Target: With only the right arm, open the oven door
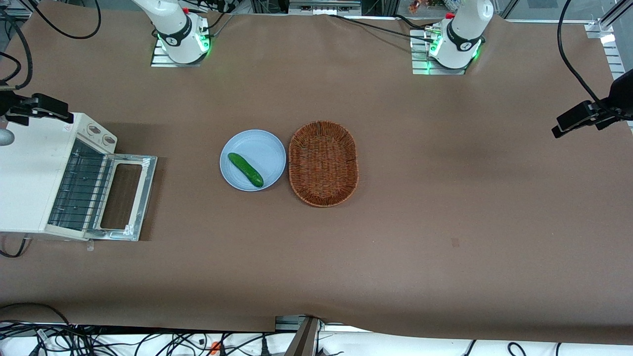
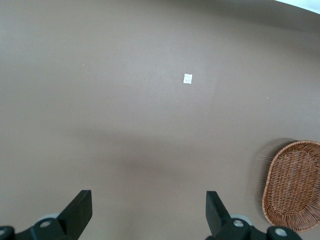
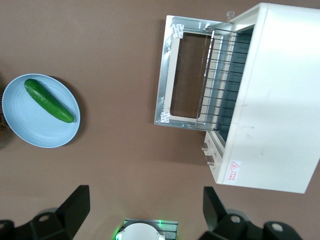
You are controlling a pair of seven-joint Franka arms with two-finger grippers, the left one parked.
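The toaster oven stands at the left edge of the front view, at the working arm's end of the table. The oven door is fully open: it lies flat on the brown table in front of the oven, its bare-metal inner frame faces up, and the table colour shows through its glass window. Inside the oven the wire rack is visible. The two round knobs sit on the panel beside the door opening, at the upper part of the oven in this frame. The right arm is seen by its base in the upper left of the front view and its gripper at the left edge. Its gripper is high above the table, over the bare brown surface near the arm's own base, well apart from the door. The two black fingers stand wide apart and hold nothing. Near the middle of the front view there is a light blue plate with a green cucumber lying on it at a slant. Just beside the plate, toward the parked arm's end, lies an oval wicker basket.
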